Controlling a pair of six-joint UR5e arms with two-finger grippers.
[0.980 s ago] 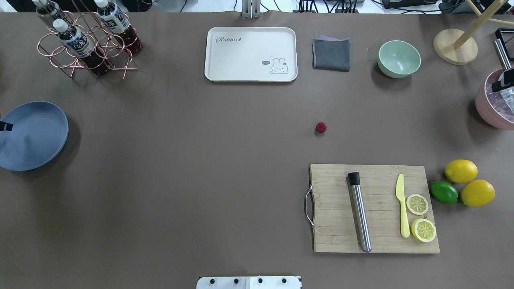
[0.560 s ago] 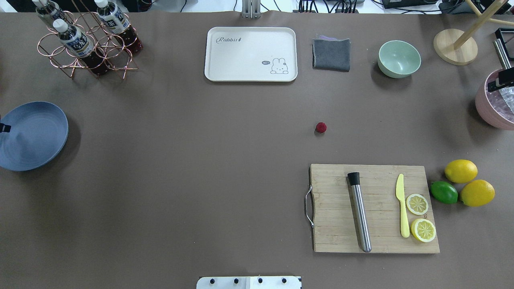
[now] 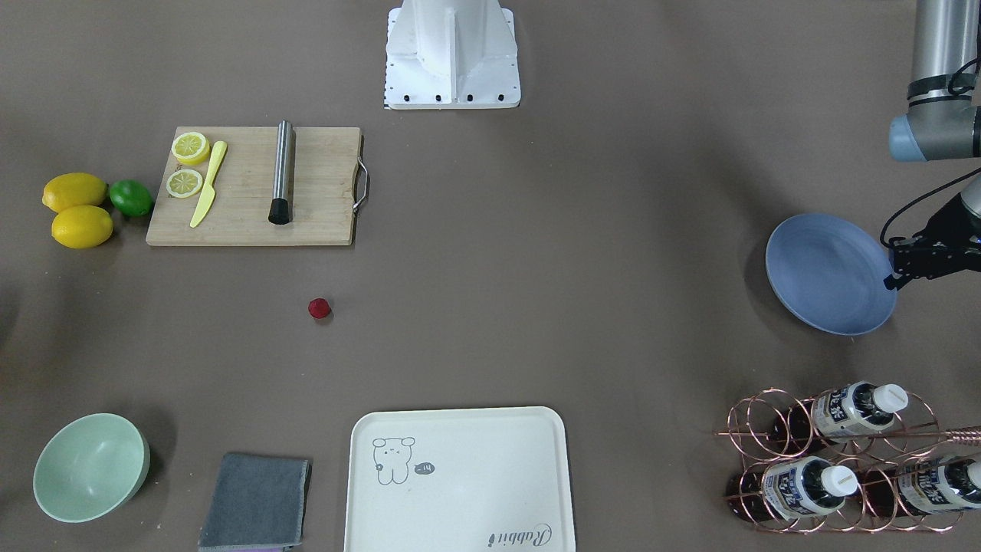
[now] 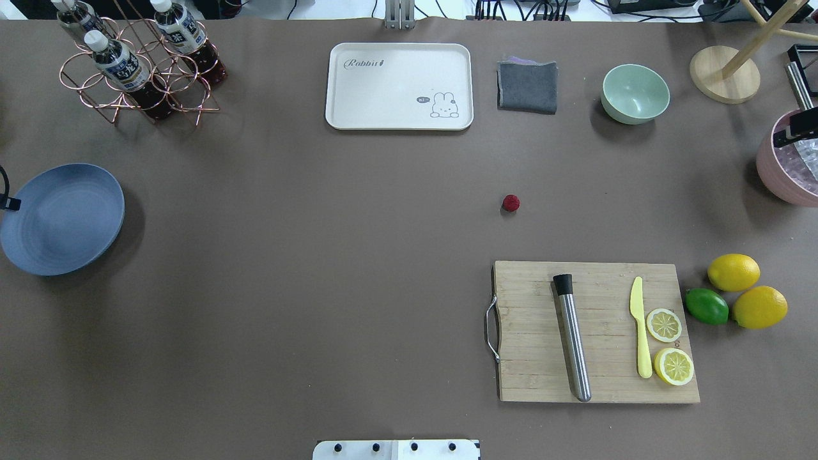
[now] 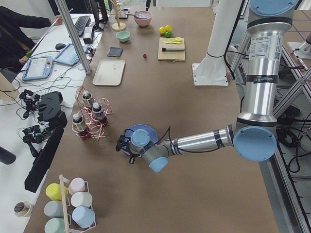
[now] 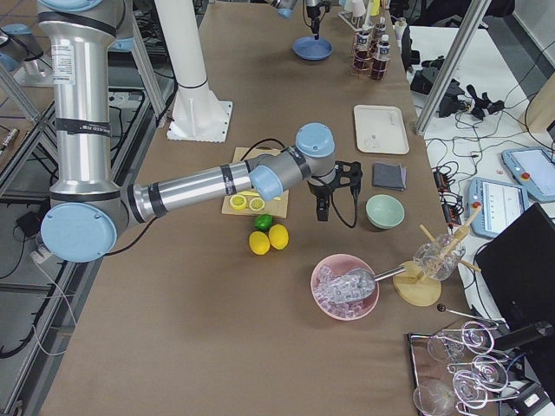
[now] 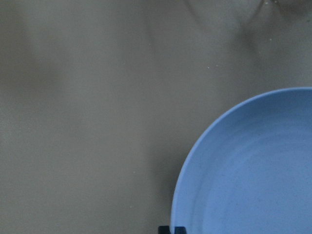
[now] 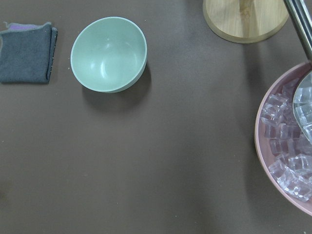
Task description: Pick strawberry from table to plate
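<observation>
Shifted a little toward the middle of the table (image 4: 319,255) since a moment ago, the blue plate (image 4: 64,220) now shows nearly whole in the overhead view and looks to lie flat, where before its left part was cut off by the edge. The left gripper (image 3: 895,274) sits right at the plate's outer rim, one dark fingertip (image 7: 170,229) showing against that rim in the wrist view; the fingers are pinching the rim.

The strawberry (image 4: 510,203) has not moved. It lies alone on bare table between the cutting board (image 4: 530,358) and the cream tray (image 4: 396,89), well apart from the plate and from both grippers.

The right gripper (image 6: 334,198) hangs at the far right end near the pink bowl of ice (image 4: 770,169), and it is wide open.
</observation>
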